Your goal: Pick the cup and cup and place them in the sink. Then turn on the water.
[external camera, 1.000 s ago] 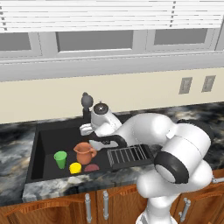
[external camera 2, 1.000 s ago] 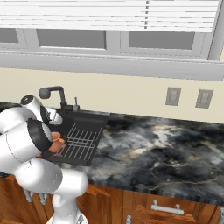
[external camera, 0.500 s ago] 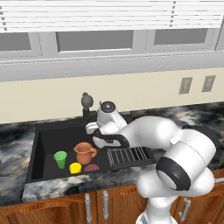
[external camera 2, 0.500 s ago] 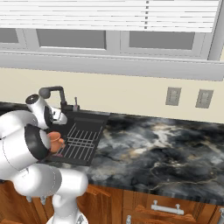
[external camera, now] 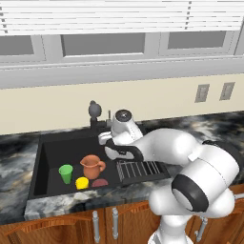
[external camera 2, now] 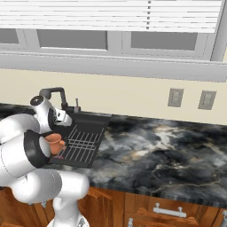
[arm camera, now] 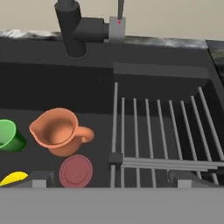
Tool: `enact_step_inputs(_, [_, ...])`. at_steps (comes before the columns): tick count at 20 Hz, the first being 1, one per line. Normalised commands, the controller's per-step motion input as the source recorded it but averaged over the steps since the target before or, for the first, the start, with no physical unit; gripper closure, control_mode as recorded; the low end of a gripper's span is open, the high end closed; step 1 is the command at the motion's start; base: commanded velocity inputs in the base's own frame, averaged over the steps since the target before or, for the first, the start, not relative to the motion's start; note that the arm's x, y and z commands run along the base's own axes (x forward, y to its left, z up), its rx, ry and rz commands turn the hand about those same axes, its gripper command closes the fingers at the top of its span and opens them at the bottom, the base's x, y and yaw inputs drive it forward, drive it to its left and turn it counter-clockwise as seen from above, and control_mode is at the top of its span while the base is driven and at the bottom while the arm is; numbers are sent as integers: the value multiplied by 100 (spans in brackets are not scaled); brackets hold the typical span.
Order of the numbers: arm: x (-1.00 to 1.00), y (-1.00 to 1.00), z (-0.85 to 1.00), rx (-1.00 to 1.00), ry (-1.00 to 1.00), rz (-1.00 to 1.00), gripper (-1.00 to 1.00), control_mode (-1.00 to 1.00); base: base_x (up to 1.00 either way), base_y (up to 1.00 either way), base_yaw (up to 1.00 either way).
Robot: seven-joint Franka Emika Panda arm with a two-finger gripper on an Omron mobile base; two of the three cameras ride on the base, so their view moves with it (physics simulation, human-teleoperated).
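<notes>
Both cups stand in the black sink point(external camera: 52, 155): the green cup point(external camera: 66, 173) at front left and the yellow cup point(external camera: 82, 183) just right of it. In the hand view the green cup point(arm camera: 8, 135) sits at the left edge and the yellow cup point(arm camera: 13, 178) is cut off at the bottom left. My gripper point(arm camera: 110, 181) hangs open and empty above the sink's middle, over the rack's near edge, well apart from both cups. The black faucet point(arm camera: 72, 26) rises at the sink's back; from the left base it shows as the faucet point(external camera: 94, 112), with no water running.
A terracotta jug point(external camera: 92, 167) with a handle stands right of the cups, and a dull red disc point(arm camera: 75, 171) lies in front of it. The wire rack point(arm camera: 162, 131) fills the sink's right side. Marble counter point(external camera 2: 168, 150) stretches to the right.
My hand has shifted right and a little toward the faucet above the sink. The jaws have stayed open. The cups and jug have not moved.
</notes>
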Motion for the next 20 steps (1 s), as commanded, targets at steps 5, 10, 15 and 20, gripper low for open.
enact_step_inputs(5, [0,-11,2,0,-3,0,-100,-100,0,0,0])
enact_step_inputs(10, [0,-14,0,0,-7,0,-100,-100,0,0,0])
enact_step_inputs(15, [6,-18,6,0,-8,0,-100,-100,0,0,0])
enact_step_inputs(20, [5,-25,8,0,-20,0,-100,-100,0,0,0])
